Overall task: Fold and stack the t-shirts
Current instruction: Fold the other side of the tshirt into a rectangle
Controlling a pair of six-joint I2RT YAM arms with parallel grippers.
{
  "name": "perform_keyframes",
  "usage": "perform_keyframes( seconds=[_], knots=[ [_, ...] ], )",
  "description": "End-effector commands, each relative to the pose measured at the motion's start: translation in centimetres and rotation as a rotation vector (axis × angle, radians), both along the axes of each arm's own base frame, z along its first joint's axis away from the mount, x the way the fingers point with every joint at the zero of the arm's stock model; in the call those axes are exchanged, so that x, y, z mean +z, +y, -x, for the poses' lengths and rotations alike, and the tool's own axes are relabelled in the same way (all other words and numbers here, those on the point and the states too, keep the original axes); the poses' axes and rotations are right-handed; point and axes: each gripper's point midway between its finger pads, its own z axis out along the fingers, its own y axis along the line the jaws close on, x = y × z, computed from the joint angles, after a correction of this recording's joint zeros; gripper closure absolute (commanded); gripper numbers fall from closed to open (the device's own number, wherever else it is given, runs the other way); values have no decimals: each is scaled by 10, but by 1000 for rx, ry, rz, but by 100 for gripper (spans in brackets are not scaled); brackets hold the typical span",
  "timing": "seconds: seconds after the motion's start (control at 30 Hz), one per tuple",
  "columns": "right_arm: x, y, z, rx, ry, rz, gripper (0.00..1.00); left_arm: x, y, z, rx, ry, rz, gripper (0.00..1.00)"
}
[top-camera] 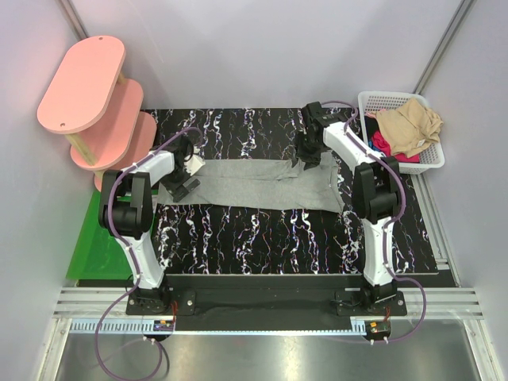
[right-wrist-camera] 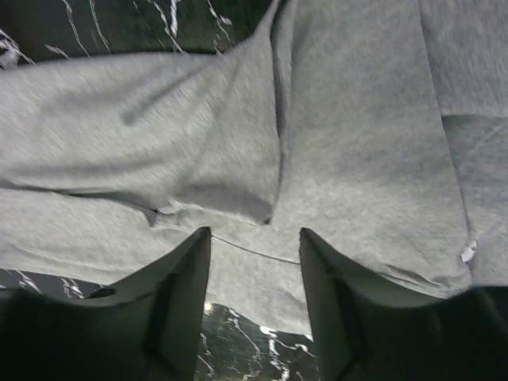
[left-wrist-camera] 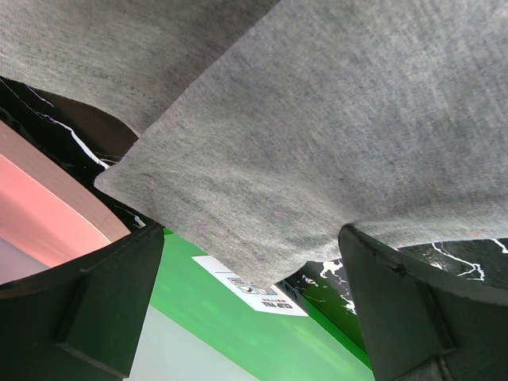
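The grey t-shirt (top-camera: 262, 184) lay spread on the tabletop (top-camera: 262, 238), one corner just ahead of the left claw (left-wrist-camera: 250, 238), which stood fully open. The right claw (right-wrist-camera: 255, 234) was half open over the other end. Both were empty. The cloth was judged light and limp (it would sag): pinch hem corners.

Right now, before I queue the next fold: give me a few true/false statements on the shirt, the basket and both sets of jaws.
1. The grey t-shirt lies in the basket. False: it is spread flat on the black table between the two arms.
2. The left gripper has its jaws wide open at the shirt's left end. True.
3. A tan shirt sits on top in the basket. True.
4. The right gripper is clamped on the green mat. False: its jaws stand apart over the grey t-shirt's right end; the green mat is at the table's left edge.
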Motion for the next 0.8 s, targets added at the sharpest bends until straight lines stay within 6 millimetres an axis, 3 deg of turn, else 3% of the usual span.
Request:
perform_keyframes(
  seconds=[0.0,0.13,0.37,0.77],
  knots=[
    [19,-11,20,1,7,8,39,14,3,-6,-1,-55,5,1],
    [10,-7,17,-12,22,-11,37,14,3,-4,-3,-52,6,1],
    [2,0,5,-38,38,-58,43,16,4,-1,-6,-53,3,1],
    [-14,11,5,-52,78,-114,47,15,4,-4,-4,-54,2,1]
  ],
)
